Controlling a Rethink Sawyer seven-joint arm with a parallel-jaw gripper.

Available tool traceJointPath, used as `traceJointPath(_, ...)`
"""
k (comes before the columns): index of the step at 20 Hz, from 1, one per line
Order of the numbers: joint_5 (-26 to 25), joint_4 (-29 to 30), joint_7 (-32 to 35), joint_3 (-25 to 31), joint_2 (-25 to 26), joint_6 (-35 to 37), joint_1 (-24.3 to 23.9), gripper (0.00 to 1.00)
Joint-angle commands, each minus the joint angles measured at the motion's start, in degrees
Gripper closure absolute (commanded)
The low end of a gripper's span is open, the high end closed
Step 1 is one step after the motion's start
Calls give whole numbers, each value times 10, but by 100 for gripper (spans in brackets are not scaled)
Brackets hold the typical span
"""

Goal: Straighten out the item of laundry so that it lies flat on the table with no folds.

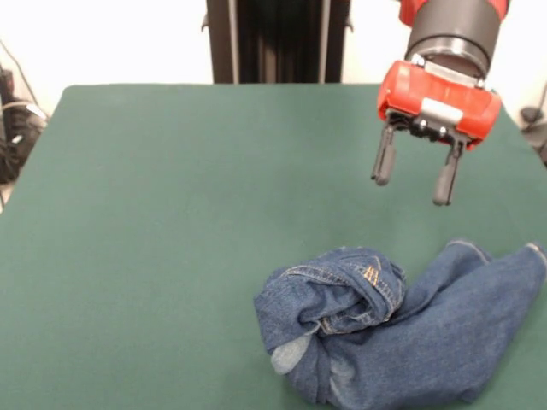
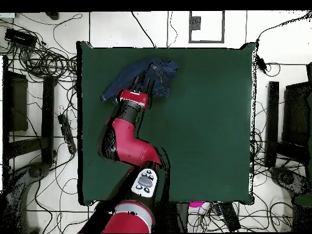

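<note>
Claw agape, empty, above crumpled jeans

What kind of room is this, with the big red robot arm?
Probably a robot lab, not a home. A red arm on a pedestal works at a table covered in green cloth, with only crumpled jeans on it. Tangled cables lie all over the floor around the table.
</note>
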Motion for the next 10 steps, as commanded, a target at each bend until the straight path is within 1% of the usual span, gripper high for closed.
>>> traceJointPath(1,52,-29,143,62,82,-13,-3,0)
traceJointPath(2,55,-28,140,69,85,8,-10,0)
traceJointPath(3,37,-32,150,78,87,22,-24,0)
traceJointPath(5,13,-36,148,92,90,68,-47,0)
traceJointPath(7,23,-35,120,108,95,149,-67,0)
traceJointPath(8,27,-35,110,113,98,176,-74,0)
traceJointPath(10,13,-44,104,113,109,181,-83,0)
